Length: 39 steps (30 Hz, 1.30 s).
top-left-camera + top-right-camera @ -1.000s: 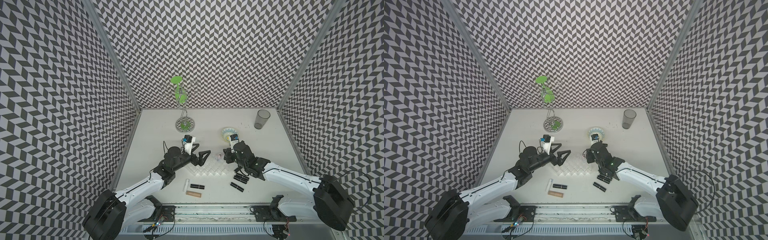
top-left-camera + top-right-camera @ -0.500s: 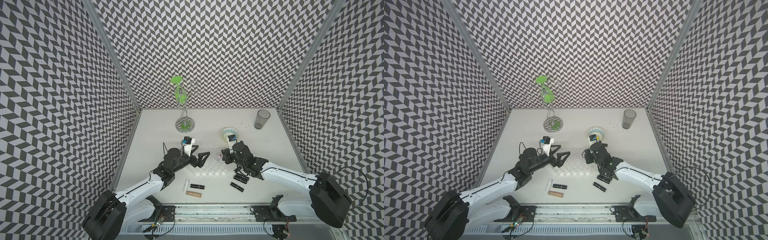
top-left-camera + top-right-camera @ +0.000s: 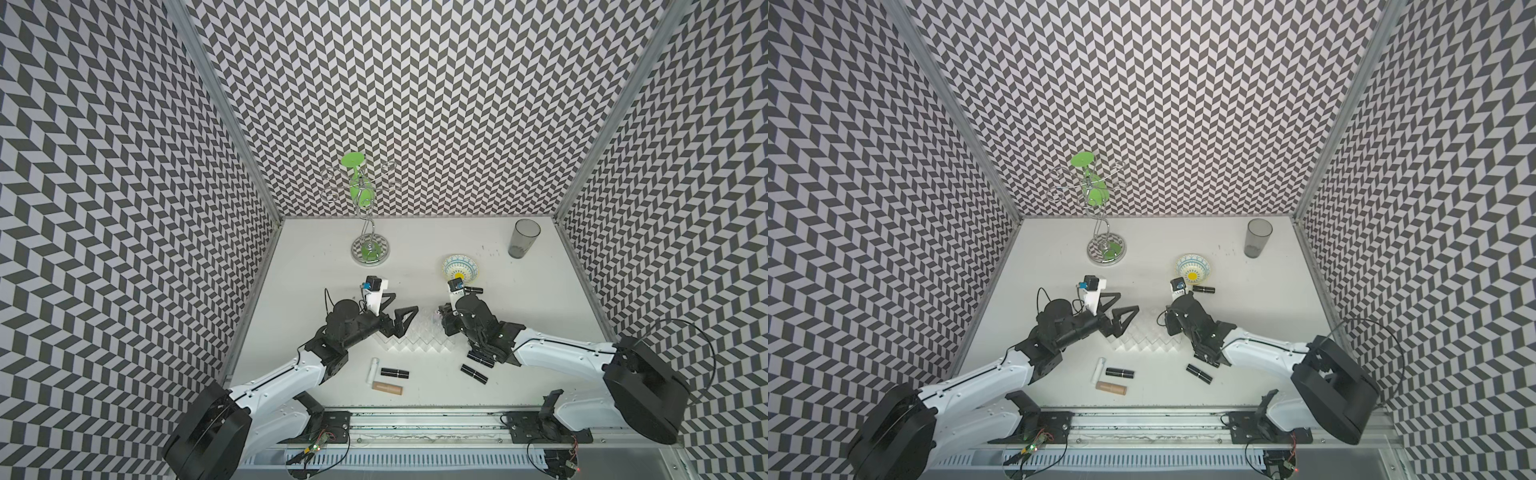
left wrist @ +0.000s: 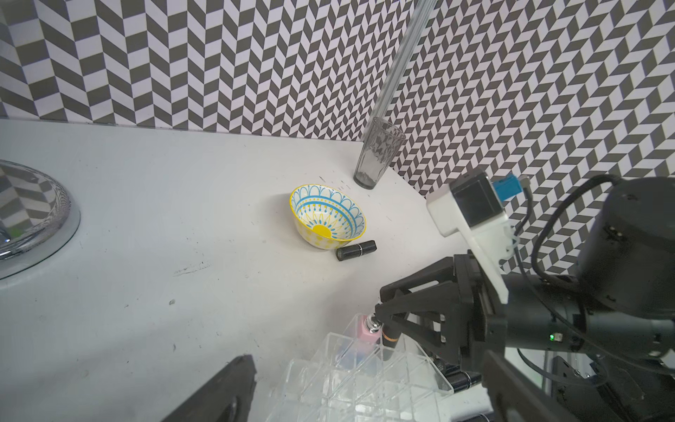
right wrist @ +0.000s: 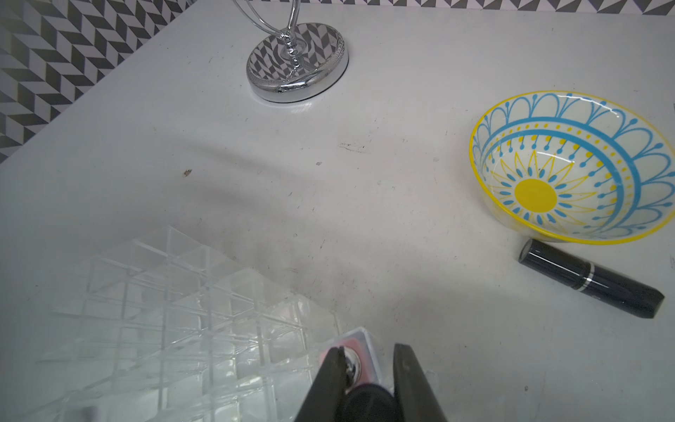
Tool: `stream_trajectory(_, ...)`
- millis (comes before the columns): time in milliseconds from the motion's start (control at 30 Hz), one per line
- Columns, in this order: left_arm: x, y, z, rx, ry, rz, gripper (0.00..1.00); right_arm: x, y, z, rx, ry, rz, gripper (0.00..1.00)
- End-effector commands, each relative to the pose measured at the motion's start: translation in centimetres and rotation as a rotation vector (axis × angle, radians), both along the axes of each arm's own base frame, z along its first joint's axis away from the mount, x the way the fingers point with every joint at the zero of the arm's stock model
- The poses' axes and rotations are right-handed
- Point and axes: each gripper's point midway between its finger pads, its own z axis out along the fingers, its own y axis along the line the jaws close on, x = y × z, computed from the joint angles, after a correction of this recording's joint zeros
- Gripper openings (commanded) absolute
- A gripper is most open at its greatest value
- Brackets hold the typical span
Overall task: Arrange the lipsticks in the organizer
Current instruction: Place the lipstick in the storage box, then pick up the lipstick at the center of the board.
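Organizer: a clear acrylic stepped rack of small square cells, the organizer (image 3: 415, 338), is set on the white tabletop (image 3: 419, 245) between the two arms and is seen in both top views.
Right gripper: the right gripper (image 5: 367, 356) is held at the organizer's far corner on the right arm's side, its jaws drawn narrow around a lipstick's cap.
Held lipstick: a glossy black tube with a gold band (image 4: 389, 334) is gripped near its top, and its lower end is sunk in a cell of that corner.
Pink lipstick: a pink-to-blue gradient tube with a chrome collar (image 4: 366, 327) is lodged, tilted, in the organizer's cell just beside the held tube.
Left gripper: the left gripper (image 3: 405, 302) is poised at the organizer's left end, its jaws spread wide with nothing between them.
Near side: a slim white tube (image 3: 372, 370), a plain black tube (image 3: 395, 373) and a beige tube (image 3: 387, 388) are laid flat close together on the robot's side of the organizer. A further black tube (image 3: 473, 374) is laid there too, nearer the right arm.
Far side: a black tube with a thin silver band (image 5: 591, 283) is laid beyond the organizer, just beside a blue-and-yellow patterned bowl (image 5: 569, 120).
Background: a tall grey tumbler (image 3: 523, 239) and a chrome wire stand with a round mirrored base (image 3: 370, 253) are stood well beyond the organizer.
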Motion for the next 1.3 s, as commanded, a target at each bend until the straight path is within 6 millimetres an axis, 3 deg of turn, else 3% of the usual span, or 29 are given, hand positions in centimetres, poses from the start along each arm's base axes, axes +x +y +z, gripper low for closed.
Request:
stream_trajectory(0,-0.6,0.2,0.4,-0.024,-0.022,0.001,1.0,0.4,-0.2,-0.7,-0.01,-0.012,-0.028,0.34)
stream_trajectory(133,-0.9,0.2,0.2,-0.045,0.005,0.011,1.0,0.8,0.3,-0.1,-0.004,-0.007,-0.028,0.43)
stream_trajectory(333,-1.1,0.5,0.0,-0.043,0.009,0.028,1.0,-0.3,1.6,2.3,0.103,-0.006,0.047,0.45)
stream_trajectory(533,-1.2,0.7,-0.9,-0.041,0.038,0.058,1.0,-2.4,-0.7,4.2,0.12,0.071,-0.004,0.46)
stream_trajectory(733,-2.1,-0.2,-0.6,-0.053,0.043,-0.004,1.0,-5.6,-7.4,0.9,0.028,0.22,-0.239,0.5)
stream_trajectory(833,-2.6,-0.3,-0.1,-0.063,0.033,-0.022,1.0,-6.6,-9.4,-0.9,0.006,0.281,-0.297,0.5)
stream_trajectory(967,-2.9,-0.2,0.2,-0.065,0.023,-0.032,1.0,-6.1,-10.4,-2.5,0.031,0.339,-0.329,0.41)
stream_trajectory(1067,-3.2,0.0,0.2,-0.056,0.021,-0.033,1.0,-5.2,-11.2,-3.5,0.059,0.356,-0.343,0.42)
stream_trajectory(1267,-3.2,0.4,-0.1,-0.049,0.013,-0.013,1.0,-5.0,-10.5,-5.5,0.097,0.415,-0.31,0.43)
